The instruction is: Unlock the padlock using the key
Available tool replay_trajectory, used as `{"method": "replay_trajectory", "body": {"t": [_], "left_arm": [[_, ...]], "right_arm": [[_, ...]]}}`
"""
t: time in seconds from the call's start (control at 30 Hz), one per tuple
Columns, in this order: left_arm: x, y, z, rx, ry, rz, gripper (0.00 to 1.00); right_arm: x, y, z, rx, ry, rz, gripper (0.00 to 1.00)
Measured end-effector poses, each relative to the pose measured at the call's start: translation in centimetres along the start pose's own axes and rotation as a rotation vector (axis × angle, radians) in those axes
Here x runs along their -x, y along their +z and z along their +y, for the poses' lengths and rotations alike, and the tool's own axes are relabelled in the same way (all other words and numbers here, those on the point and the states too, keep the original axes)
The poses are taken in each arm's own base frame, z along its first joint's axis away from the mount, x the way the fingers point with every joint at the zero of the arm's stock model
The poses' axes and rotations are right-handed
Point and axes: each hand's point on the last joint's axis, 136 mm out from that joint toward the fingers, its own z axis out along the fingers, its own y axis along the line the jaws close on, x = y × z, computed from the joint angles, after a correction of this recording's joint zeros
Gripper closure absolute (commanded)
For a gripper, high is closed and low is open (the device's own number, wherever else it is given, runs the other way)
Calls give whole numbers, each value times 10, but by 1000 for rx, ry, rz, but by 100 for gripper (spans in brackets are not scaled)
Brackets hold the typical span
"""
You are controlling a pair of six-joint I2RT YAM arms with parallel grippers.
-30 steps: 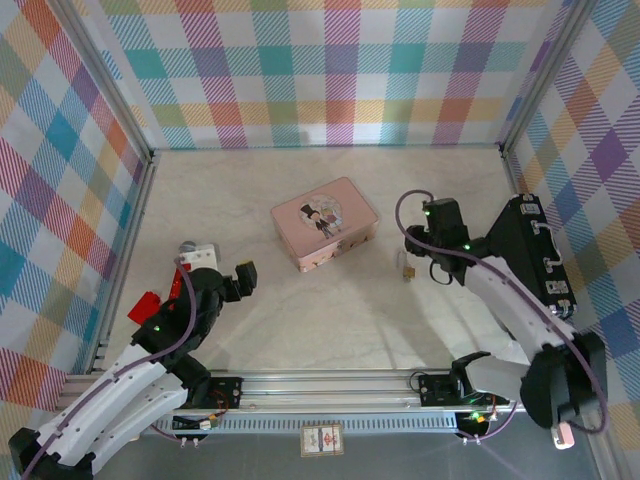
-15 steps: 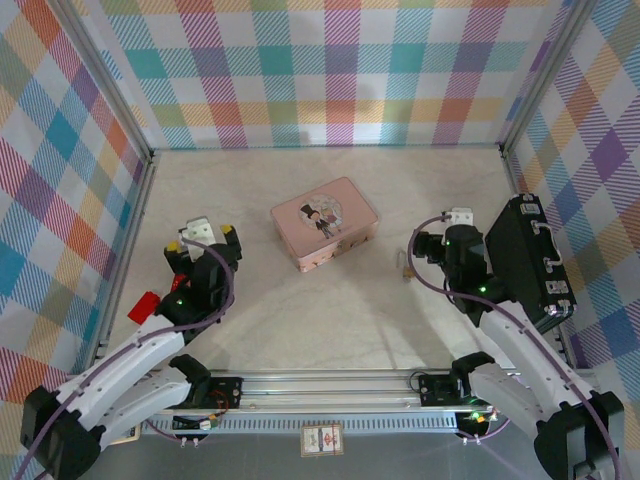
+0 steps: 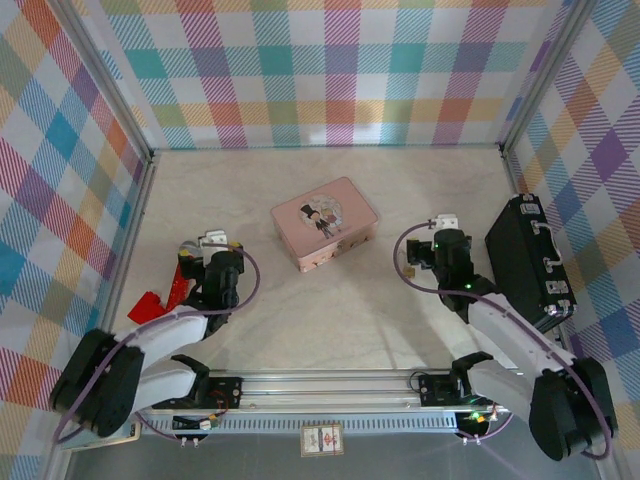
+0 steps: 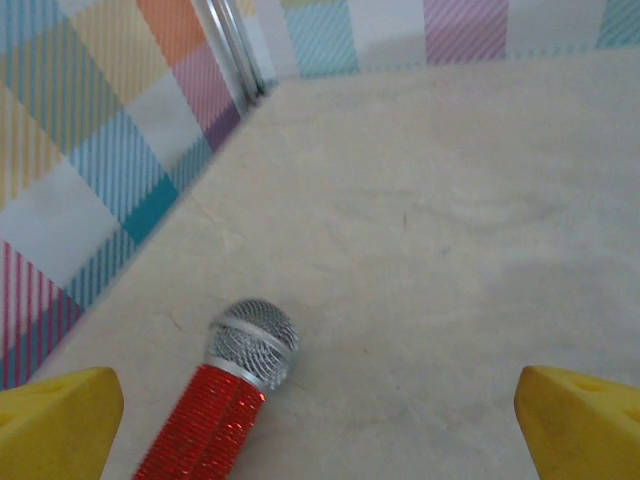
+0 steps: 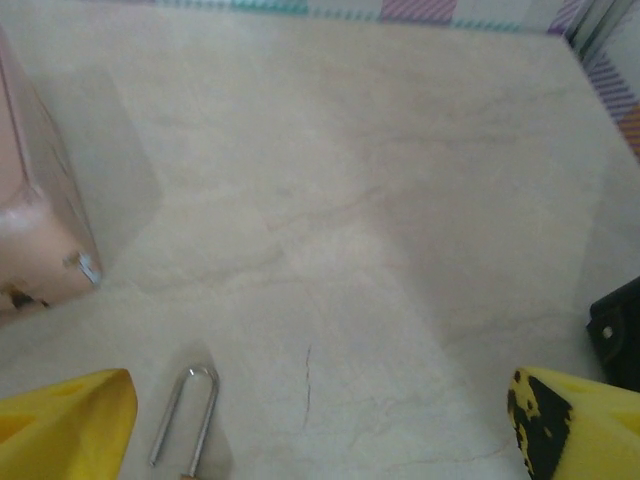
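Right tool (image 5: 318,430) hangs wide open, empty, well above the counter (image 5: 400,200), padlock (image 5: 185,415) off by its left finger: you aren't lined up to grab yet.

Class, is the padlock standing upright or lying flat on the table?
Lying flat: the padlock shows its silvery shackle stretched along the table in the right wrist view.

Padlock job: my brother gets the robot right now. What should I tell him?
Left gripper: open, empty, by the red toy microphone.
Right gripper: open, empty, beside the padlock.
The padlock lies on the table, right of the pink tin; the key is too small to pick out.
Done: nothing that shows. Left: find the key, fit it, turn it.
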Motion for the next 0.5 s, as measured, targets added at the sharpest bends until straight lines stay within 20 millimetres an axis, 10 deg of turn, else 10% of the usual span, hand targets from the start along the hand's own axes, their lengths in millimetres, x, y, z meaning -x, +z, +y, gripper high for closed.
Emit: {"method": "replay_trajectory", "body": {"t": [0.5], "left_arm": [[3, 34, -27, -133, -27, -72, 0]], "right_arm": [[-13, 34, 5, -28, -41, 10, 4]]}}
